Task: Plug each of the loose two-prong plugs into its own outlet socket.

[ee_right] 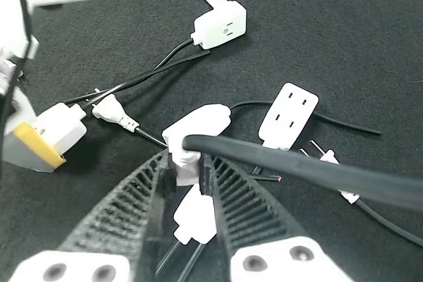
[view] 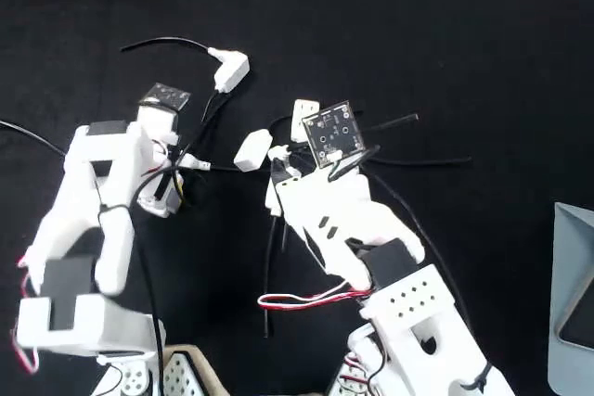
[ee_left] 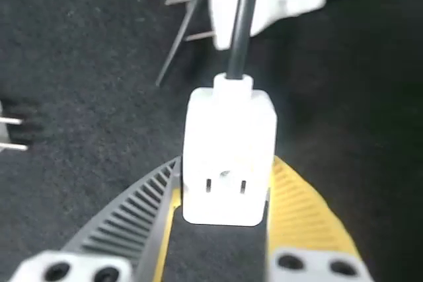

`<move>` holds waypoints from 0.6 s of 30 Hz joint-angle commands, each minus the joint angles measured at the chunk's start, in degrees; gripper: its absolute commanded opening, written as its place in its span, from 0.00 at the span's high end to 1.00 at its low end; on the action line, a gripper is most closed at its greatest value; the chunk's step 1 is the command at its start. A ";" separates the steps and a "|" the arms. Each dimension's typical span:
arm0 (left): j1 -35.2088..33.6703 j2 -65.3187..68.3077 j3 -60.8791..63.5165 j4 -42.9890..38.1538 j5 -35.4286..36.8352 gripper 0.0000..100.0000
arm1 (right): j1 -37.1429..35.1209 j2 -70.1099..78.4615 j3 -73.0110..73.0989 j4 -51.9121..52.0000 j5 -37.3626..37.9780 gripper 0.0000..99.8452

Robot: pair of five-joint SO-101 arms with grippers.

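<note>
Left gripper (ee_left: 225, 166): nearest the lens, its grey ribbed finger (ee_left: 139, 209) and yellow finger (ee_left: 307, 216) are clamped on either side of a white outlet socket (ee_left: 228, 130).
Held outlet socket: the slotted face is turned back toward the wrist, and its black cord (ee_left: 241, 24) runs straight out beyond the fingertips.
First loose plug (ee_left: 261, 4): white, with two prongs, it lies on the black table cloth (ee_left: 86, 44) ahead of the left gripper, past the held socket and crossed by that socket's cord.
Bare prongs (ee_left: 10, 130): a pair of metal prongs rests on the cloth off the grey-finger side of the left gripper.
Corner socket (view: 230, 70): white and angled on a black cord, it sits well ahead of the left gripper, apart from both arms.
Right gripper (ee_right: 185, 163): its two grey ribbed fingers (ee_right: 132, 216) are closed narrowly on the near end of a white cord-end block (ee_right: 201, 123). Plug or socket cannot be told, as its face is hidden.
Loose block: white, it lies beneath the right gripper's fingers, its black cord running back toward the wrist.
Double socket (ee_right: 289, 113): white, slots facing up, it lies flat on the cloth just beyond the right gripper, beside the gripped block.
Second loose plug (ee_right: 330, 163): small and white with its prongs showing, it lies near the double socket, off to one side of the right gripper.
</note>
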 commanded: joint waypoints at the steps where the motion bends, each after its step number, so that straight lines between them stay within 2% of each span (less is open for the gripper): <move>1: 7.16 -13.71 5.41 1.85 0.44 0.87 | -0.62 -0.66 -1.54 0.00 0.53 0.99; 5: 12.53 -24.26 12.09 1.41 6.51 0.84 | -0.62 -0.66 -1.54 0.00 0.53 0.99; 9: 10.33 -26.46 13.85 1.49 10.55 0.66 | -0.62 -0.66 -1.45 0.09 0.53 0.99; 13: 9.27 -27.08 13.85 1.76 8.97 0.68 | -0.62 -0.66 -1.45 0.09 0.53 0.99; 18: 12.09 -26.46 14.90 1.76 8.62 0.69 | -0.62 -0.66 -1.45 0.18 0.53 0.99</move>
